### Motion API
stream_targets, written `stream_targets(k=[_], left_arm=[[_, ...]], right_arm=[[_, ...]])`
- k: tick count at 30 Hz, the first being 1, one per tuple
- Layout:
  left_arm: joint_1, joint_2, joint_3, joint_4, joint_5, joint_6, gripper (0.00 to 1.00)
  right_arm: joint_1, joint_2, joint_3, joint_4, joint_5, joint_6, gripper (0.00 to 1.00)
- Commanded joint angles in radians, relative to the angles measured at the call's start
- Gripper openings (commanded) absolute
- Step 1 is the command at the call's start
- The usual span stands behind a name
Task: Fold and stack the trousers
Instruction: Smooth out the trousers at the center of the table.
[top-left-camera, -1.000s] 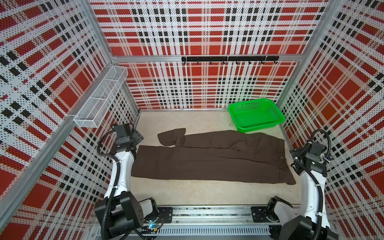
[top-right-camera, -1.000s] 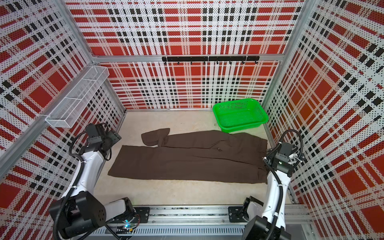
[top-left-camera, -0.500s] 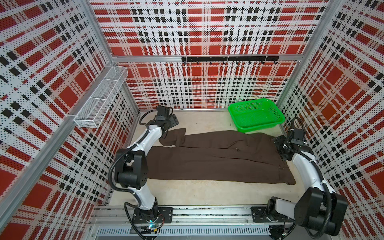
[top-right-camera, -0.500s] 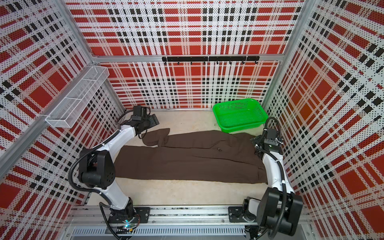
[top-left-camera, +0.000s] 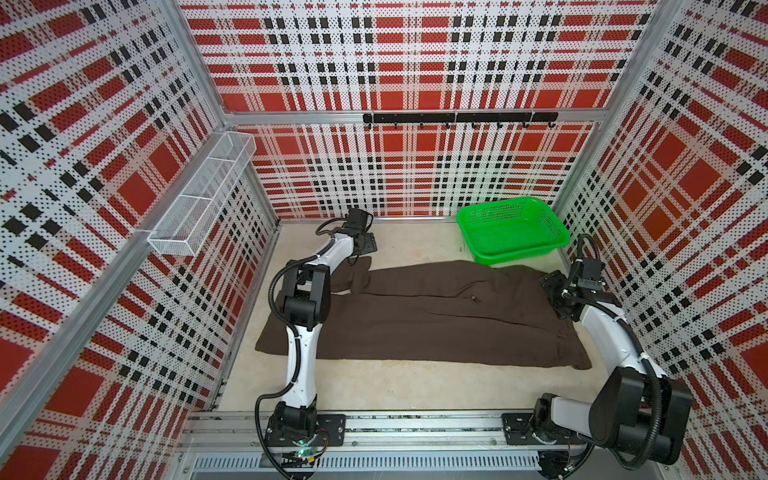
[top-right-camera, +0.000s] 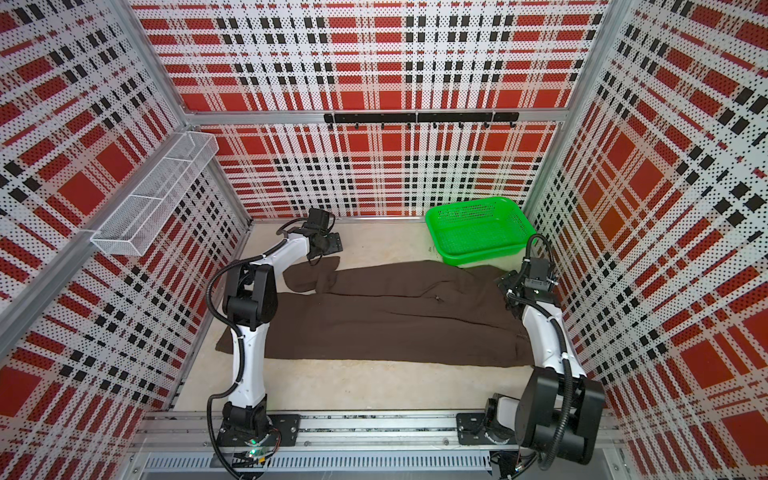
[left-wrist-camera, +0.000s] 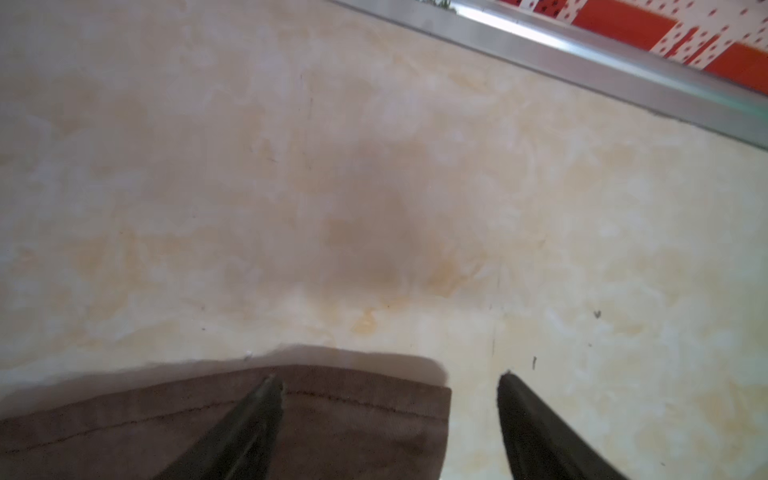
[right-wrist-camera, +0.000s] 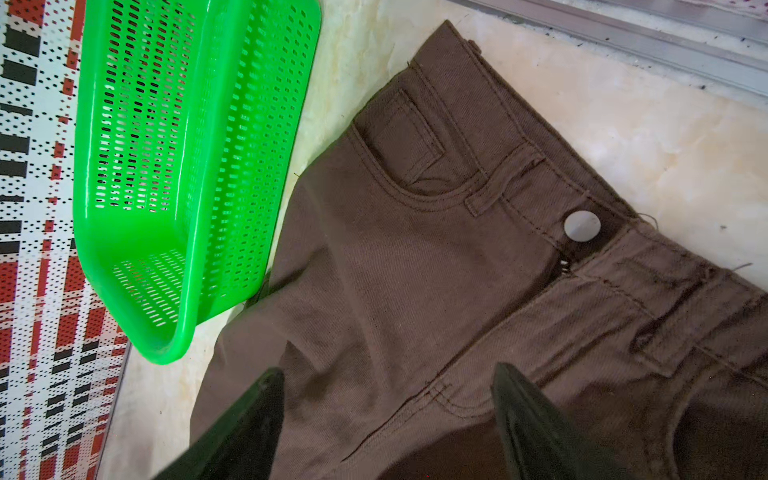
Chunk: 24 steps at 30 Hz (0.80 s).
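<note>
**Left wall:** a white wire-mesh shelf is fixed to the wall, well apart from the work.

**Left gripper**: the jaws are set wide and nothing is held. In the wrist view one finger is seen over the stitched hem of a leg end, and the other over the bare beige marbled tabletop.

**Centre:** the dark brown long-legged cloth trousers are laid flat across the table. The leg ends are turned toward the left arm and the waistband toward the right. The far leg's end is doubled back on itself. No shift of the cloth is noted against a second ago.

**Far right corner:** a bright green perforated plastic basket is set against the garment's far edge. Whether it touches or overlaps the cloth cannot be told.

**Right gripper**: the jaws are spread wide and nothing is held. It is poised over the cloth near the waistband's pale round button.

**Change:** a second ago both arms were drawn back at the table's near sides. They are now extended to the garment's far edge. A paired grasp for a first lengthwise fold is judged to be in preparation. No fold is yet made, and stacking is outstanding.
</note>
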Motion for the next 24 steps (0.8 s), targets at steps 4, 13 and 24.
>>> stream_targets(k=[4, 13, 24], left_arm=[[-0.050, 0.055, 0.046, -0.110, -0.081, 0.075, 0.74], [-0.081, 0.092, 0.055, -0.183, -0.170, 0.117, 0.48], [-0.066, -0.052, 0.154, -0.208, -0.343, 0.100, 0.00]], right_arm=[[0.003, -0.008, -0.026, 0.026, -0.009, -0.007, 0.80], [0.004, -0.005, -0.034, 0.039, -0.012, -0.005, 0.79], [0.003, 0.020, -0.006, 0.052, 0.013, -0.010, 0.76]])
